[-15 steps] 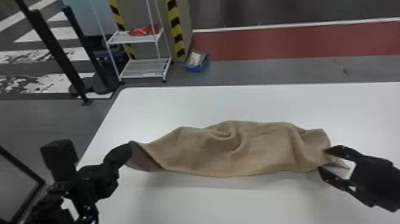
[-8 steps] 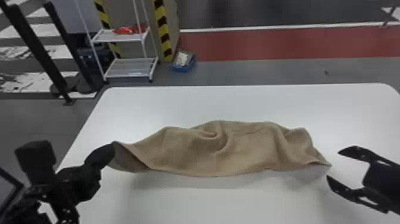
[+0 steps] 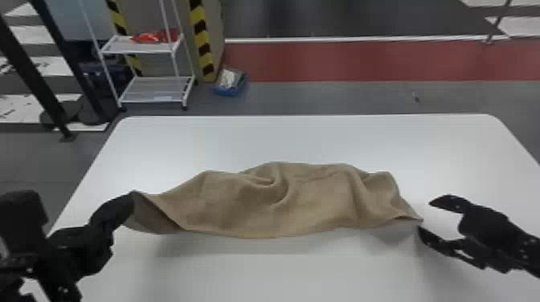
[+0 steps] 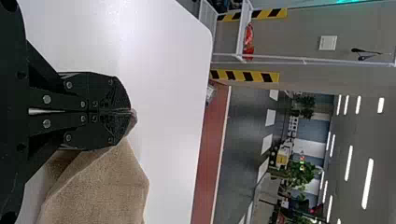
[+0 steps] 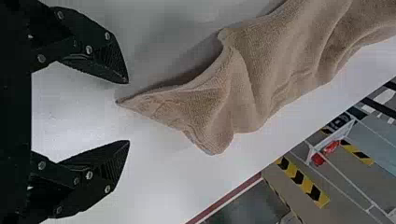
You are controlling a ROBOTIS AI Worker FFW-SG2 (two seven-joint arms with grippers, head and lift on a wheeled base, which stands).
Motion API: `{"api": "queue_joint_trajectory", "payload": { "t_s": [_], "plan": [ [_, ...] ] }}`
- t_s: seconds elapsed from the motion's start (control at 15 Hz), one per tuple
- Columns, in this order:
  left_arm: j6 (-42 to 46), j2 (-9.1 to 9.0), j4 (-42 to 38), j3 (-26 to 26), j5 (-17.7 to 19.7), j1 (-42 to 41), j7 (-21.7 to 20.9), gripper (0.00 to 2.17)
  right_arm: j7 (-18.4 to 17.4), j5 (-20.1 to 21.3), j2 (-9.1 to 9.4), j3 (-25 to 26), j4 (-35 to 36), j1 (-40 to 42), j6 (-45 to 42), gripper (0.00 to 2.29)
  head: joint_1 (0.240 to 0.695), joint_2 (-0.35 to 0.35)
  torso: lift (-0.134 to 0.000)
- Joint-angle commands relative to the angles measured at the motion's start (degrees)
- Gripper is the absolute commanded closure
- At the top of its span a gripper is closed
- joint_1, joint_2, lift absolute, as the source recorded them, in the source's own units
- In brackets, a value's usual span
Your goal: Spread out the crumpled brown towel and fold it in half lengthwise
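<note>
A crumpled brown towel [image 3: 257, 200] stretches across the middle of the frame over a white table [image 3: 305, 136], creased and rumpled along its length, a shadow beneath its lower edge. At lower left, the robot's left gripper [image 3: 129, 200] has its fingers pressed together on one corner of the cloth, as its wrist view confirms. At lower right, the right gripper [image 3: 425, 216] stands with its fingers spread wide and nothing between them, just beside the towel's pointed opposite corner. In the upper left of the frame, a white shelf rack [image 3: 154, 93] bears a red item [image 3: 152, 37] on its upper shelf, near yellow-and-black striped edging [image 3: 203, 42]. A blue container [image 3: 230, 89] sits on the floor beside the rack, short of a red floor strip [image 3: 361, 62].
</note>
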State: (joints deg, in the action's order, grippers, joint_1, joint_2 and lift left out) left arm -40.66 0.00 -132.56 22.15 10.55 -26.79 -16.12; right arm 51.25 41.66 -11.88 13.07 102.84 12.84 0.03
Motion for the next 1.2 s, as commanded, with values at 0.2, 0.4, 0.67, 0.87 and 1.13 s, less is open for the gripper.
{"api": "queue_joint_trajectory", "payload": {
  "t_s": [0.2, 0.4, 0.67, 0.87, 1.13],
  "plan": [
    [-0.26, -0.15, -0.33, 0.0, 0.0, -0.19, -0.14, 1.38, 0.34, -0.53, 0.1, -0.06, -2.47, -1.24, -3.41, 1.43, 0.695, 0.069, -0.124],
    [-0.26, -0.15, -0.24, 0.17, 0.0, -0.1, -0.14, 1.38, -0.19, -1.93, 0.01, 1.61, -1.42, -0.71, -3.94, 2.21, 0.695, 0.071, -0.124],
    [-0.09, -0.15, 0.11, 0.61, -0.09, 0.95, -2.16, 1.38, -0.45, -12.48, 0.01, 6.88, 2.1, 0.26, -3.76, 2.25, 0.695, 0.049, -0.124],
    [-0.09, -0.15, 0.02, 5.1, -2.02, 4.91, -15.61, 1.38, -0.01, -19.86, -0.16, 11.98, 7.72, -0.53, 1.51, 2.25, 0.695, 0.011, -0.124],
    [0.62, -0.15, 0.82, 6.77, -8.61, 14.14, -34.24, 1.37, -0.54, -21.36, -1.31, 12.42, 8.95, -6.6, 13.99, 2.25, 0.695, -0.057, -0.124]
  ]
}}
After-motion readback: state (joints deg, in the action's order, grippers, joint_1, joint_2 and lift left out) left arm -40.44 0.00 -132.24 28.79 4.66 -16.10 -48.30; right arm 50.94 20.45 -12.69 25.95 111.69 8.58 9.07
